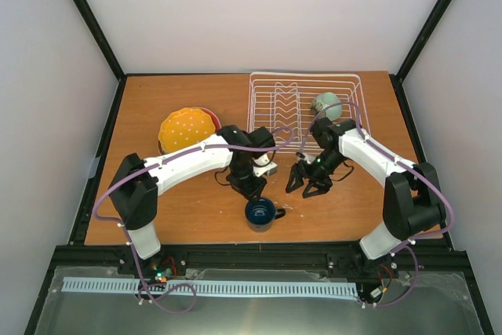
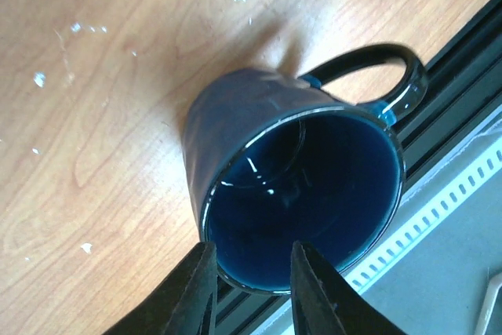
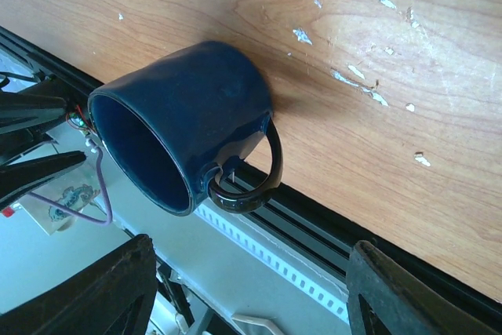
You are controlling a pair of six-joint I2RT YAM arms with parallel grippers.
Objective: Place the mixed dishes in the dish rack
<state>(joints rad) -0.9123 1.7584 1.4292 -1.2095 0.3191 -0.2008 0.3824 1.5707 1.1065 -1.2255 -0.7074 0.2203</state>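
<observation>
The dark blue mug is seen standing upright on the table, close to its near edge and well apart from the dish rack, with its handle turned toward the right arm's side. The left hand is held just above it, its fingers set to a narrow gap in which the near stretch of the rim shows; nothing is gripped. The right hand is spread wide and empty, near the mug on the handle side. The step in hand is judged to be the pickup of the mug. It would be done well if one finger were lowered inside the wall and the other outside, away from the handle, and the gap closed firmly on the glazed, probably slippery wall before any lift. A small pale green bowl is lodged in the rack's right part, so a free spot should be chosen. The orange-yellow dotted plate, laid over a red plate, can be left for later.
</observation>
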